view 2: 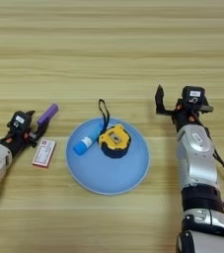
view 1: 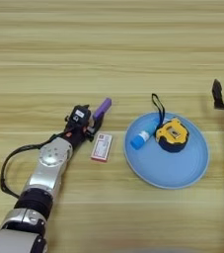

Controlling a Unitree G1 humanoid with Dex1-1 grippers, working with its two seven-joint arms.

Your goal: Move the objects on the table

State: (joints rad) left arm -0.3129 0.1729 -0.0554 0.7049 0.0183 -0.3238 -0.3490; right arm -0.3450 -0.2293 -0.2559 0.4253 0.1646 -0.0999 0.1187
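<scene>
Left gripper (view 1: 97, 118) closes around the near end of the short, matte purple bar (view 1: 103, 107), lying on the wood-grain table (view 1: 108, 44). Just near it lies the flat red-and-white box (view 1: 101, 147). Rightward, the chunky yellow-and-black tape measure (view 1: 172, 135) sits on the round blue plate (view 1: 182, 170). Right gripper (view 2: 164, 106) hovers spread apart.

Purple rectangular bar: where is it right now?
The short purple rectangular bar sits left of the large round blue plate, at the left tool, above the flat red-and-white box.
</scene>
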